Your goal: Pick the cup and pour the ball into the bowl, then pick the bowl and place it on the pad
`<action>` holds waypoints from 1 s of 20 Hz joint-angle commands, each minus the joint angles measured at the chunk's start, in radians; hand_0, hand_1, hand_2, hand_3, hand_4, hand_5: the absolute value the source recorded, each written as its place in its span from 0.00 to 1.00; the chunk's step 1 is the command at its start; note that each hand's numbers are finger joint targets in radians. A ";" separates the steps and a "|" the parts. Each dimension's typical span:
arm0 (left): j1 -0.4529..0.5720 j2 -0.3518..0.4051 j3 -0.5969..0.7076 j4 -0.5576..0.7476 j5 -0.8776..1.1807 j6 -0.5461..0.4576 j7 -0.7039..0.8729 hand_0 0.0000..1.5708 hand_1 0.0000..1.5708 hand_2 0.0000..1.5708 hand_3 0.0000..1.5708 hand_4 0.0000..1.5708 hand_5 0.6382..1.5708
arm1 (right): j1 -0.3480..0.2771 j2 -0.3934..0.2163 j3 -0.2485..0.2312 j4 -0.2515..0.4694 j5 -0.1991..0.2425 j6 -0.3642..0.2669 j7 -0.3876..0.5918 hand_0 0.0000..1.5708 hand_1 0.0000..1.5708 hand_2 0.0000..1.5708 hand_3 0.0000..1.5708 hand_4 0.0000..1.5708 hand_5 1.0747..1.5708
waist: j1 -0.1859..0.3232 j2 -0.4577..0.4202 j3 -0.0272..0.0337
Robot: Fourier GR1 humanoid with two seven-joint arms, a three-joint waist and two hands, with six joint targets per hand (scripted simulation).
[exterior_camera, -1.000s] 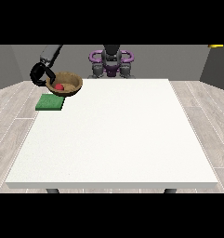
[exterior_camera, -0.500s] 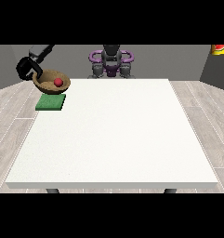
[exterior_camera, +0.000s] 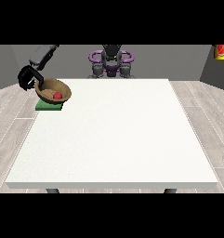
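A brown bowl (exterior_camera: 53,88) with a red ball (exterior_camera: 57,95) inside hangs tilted just above the green pad (exterior_camera: 49,106) at the table's far left corner. The black hand at the view's left (exterior_camera: 28,76) has its fingers curled round the bowl's left rim. I cannot tell whether the bowl touches the pad. No cup shows on the table. The other hand is out of view.
The white table (exterior_camera: 113,135) spreads wide towards the camera. The robot's torso (exterior_camera: 111,60) stands behind the far edge. A red and yellow object (exterior_camera: 222,51) floats at the top right corner.
The hand with the bowl swung left until the bowl was in line with the pad, then came lower over it. The red and yellow object appeared at the top right.
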 commanded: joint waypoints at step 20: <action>0.031 0.015 -0.021 0.001 -0.005 0.019 -0.109 0.00 0.00 0.00 0.00 0.75 0.99 | -0.067 0.018 -0.104 0.120 -0.065 -0.128 -0.078 0.93 0.93 0.90 0.53 0.00 0.92 | 0.026 0.064 0.0001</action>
